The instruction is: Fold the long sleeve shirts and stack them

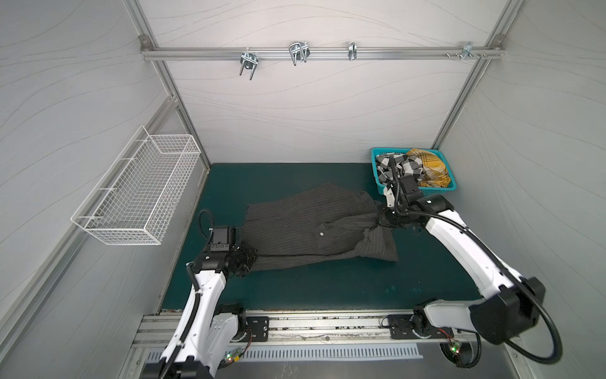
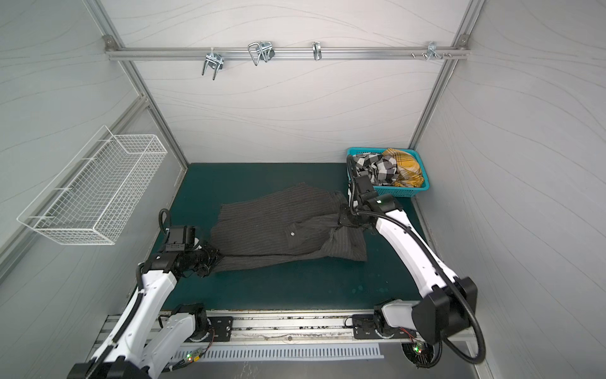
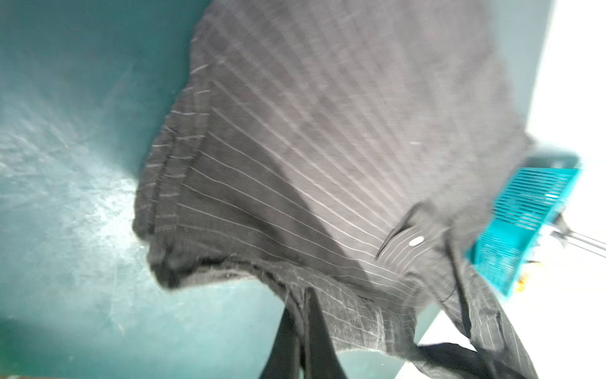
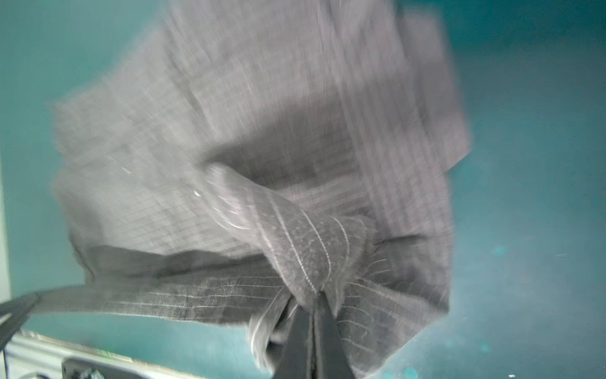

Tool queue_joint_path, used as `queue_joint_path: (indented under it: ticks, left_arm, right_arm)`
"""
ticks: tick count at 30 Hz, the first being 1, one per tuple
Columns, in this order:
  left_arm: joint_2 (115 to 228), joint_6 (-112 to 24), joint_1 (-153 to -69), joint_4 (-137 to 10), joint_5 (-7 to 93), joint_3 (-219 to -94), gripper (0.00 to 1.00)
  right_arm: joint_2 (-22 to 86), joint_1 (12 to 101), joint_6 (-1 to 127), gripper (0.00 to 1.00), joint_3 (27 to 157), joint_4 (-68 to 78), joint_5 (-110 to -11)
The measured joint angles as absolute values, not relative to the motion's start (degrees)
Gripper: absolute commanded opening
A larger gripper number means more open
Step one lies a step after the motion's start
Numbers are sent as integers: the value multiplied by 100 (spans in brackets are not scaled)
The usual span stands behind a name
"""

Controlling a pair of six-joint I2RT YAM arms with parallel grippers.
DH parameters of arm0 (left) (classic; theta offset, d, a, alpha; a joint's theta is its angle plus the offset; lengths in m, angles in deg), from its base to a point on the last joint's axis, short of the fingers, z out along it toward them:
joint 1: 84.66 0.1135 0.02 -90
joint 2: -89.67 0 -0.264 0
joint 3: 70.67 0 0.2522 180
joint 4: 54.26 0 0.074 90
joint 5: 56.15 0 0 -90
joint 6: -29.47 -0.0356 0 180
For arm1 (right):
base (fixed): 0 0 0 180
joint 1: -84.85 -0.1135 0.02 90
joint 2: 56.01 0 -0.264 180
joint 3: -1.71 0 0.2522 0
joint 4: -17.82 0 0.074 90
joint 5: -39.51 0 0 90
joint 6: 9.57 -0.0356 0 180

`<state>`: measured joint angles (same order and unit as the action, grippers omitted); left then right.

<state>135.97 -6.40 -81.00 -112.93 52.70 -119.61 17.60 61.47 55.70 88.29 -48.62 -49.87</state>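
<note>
I have the dark pinstriped shirt spread rumpled across the middle of the green tabletop, running from near the left edge toward the far right corner, with a white button showing on a flap near its centre. My left gripper sits at the shirt's end nearest the left edge, and my right gripper at the opposite end. In both top views the fingertips are lost against the dark cloth, so I read the grips from the wrist cameras. The left wrist view shows the left gripper pinched shut on the hem. The right wrist view, though blurred, shows the right gripper closed on a gathered fold of the cloth. Only the top views show me what lies in the teal basket in the far right corner: a black-and-white checked shirt beside a mustard plaid shirt. The left wrist view catches just that basket's slatted wall. A white wire basket hangs on the left wall.
</note>
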Motion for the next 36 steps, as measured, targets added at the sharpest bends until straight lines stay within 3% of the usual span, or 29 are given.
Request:
queue_joint_path:
  ticks: [7,28,30,31,32,33,36]
  left_arm:
    - [13512,-525,-8100,-11555,5292,-11526,0]
    - [16060,-501,-8084,-10325,4782,-12000,0]
    - [16340,-503,-8063,-10194,4771,-12000,0]
    - [16460,-505,-8054,-10146,4769,-12002,1]
    - [16576,-516,-8049,-10135,4767,-12022,13]
    - [16683,-553,-8045,-10122,4765,-12055,29]
    - [16777,-577,-8039,-10170,4734,-12203,52]
  right_arm:
    - [2597,6145,5646,0,9262,-4934,-4788]
    - [5471,6123,5963,1,11589,-4543,-4635]
    - [5829,6116,5987,24,11710,-4539,-4646]
    - [6017,6112,6007,43,11786,-4547,-4650]
    - [6194,6110,6057,57,11882,-4574,-4646]
    - [6356,6105,6079,62,11989,-4606,-4637]
    - [6621,6079,6131,74,12280,-4840,-4469]
